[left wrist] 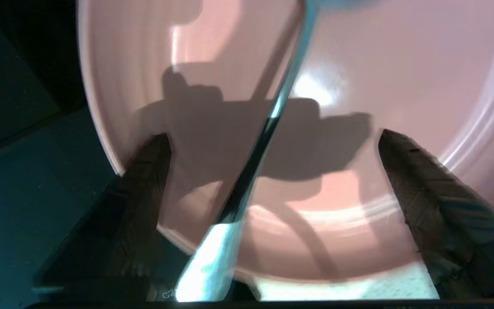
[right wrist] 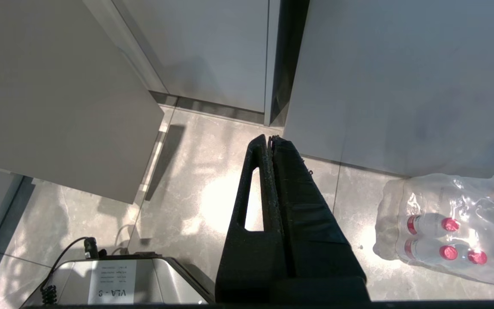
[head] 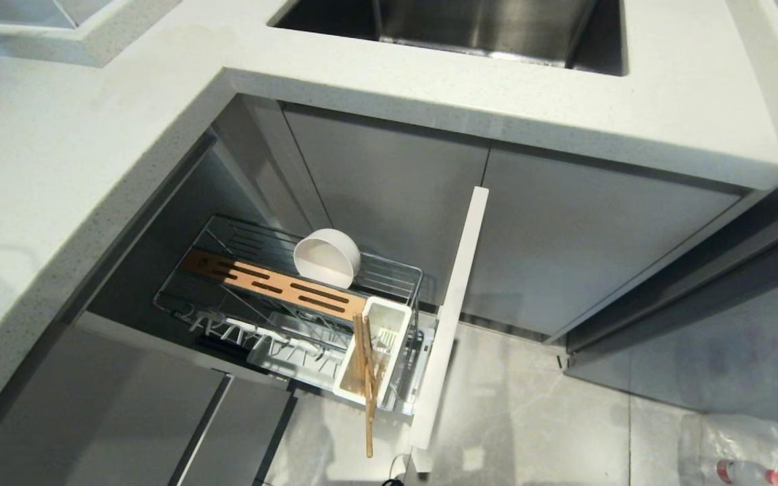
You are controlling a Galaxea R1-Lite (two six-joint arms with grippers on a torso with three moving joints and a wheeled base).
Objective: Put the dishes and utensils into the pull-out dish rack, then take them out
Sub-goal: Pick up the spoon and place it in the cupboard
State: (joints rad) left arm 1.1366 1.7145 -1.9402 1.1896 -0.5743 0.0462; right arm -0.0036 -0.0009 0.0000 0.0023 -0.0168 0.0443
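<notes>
Left end effector (left wrist: 272, 137), wide open, empty, straddles spoon (left wrist: 268, 128) lying lengthwise between its fingers.

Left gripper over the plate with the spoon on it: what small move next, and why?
Probably lower and close on the spoon: the left gripper is open, its fingers straddling the handle lying on the pink plate, nothing yet held.

Left end effector (left wrist: 272, 141) fingers spread wide, pointing down; right end effector (right wrist: 270, 139) closed, parked low.
</notes>
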